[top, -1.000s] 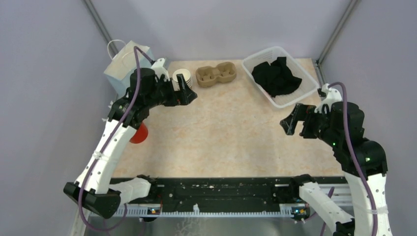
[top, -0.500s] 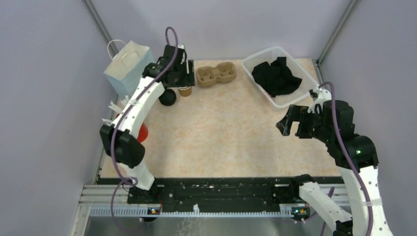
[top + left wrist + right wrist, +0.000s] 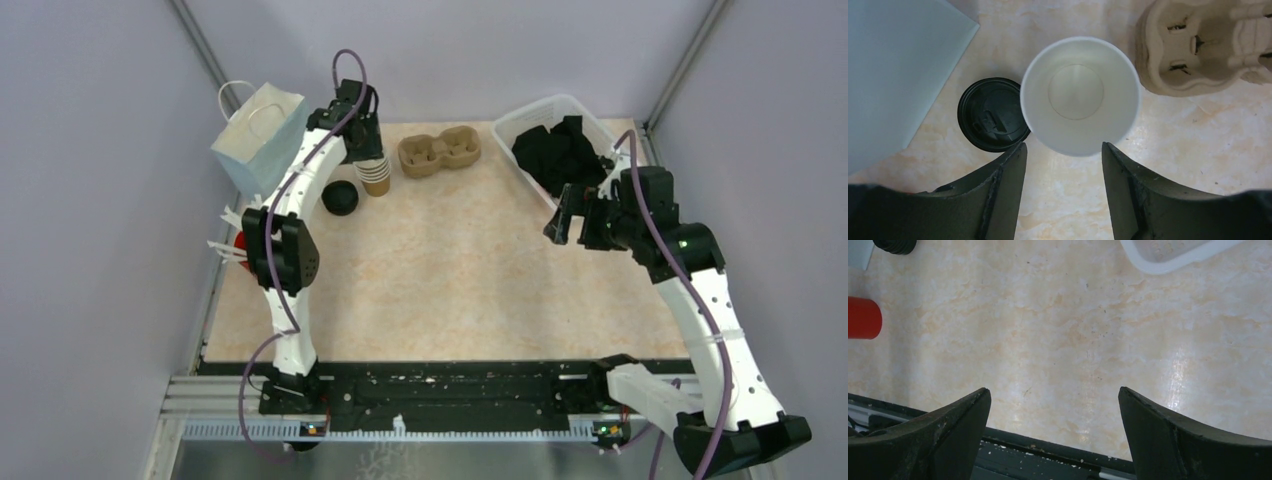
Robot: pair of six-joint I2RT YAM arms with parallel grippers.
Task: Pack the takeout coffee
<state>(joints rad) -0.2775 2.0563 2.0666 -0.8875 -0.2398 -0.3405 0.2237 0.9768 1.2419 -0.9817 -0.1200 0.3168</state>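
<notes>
The marbled beige table (image 3: 450, 270) carried an open paper cup (image 3: 1080, 95) beneath the left gripper (image 3: 1063, 150), a black lid (image 3: 993, 115) just left of it, a cardboard carrier (image 3: 1208, 50) to its right, and a pale bag (image 3: 893, 70) farther left.

Mid-table (image 3: 450, 270) was bare, wide passage. Back-left was tight: cup stack (image 3: 376, 175) hemmed by black lid (image 3: 340, 198) just left, carrier (image 3: 439, 151) right, paper bag (image 3: 255, 135) beyond. Bin (image 3: 570, 150) blocked back-right corner. Red cup (image 3: 863, 317) stood at left edge.

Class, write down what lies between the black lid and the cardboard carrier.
The open paper cup, white inside, stands between the lid and the carrier. The left wrist view shows it best.
</notes>
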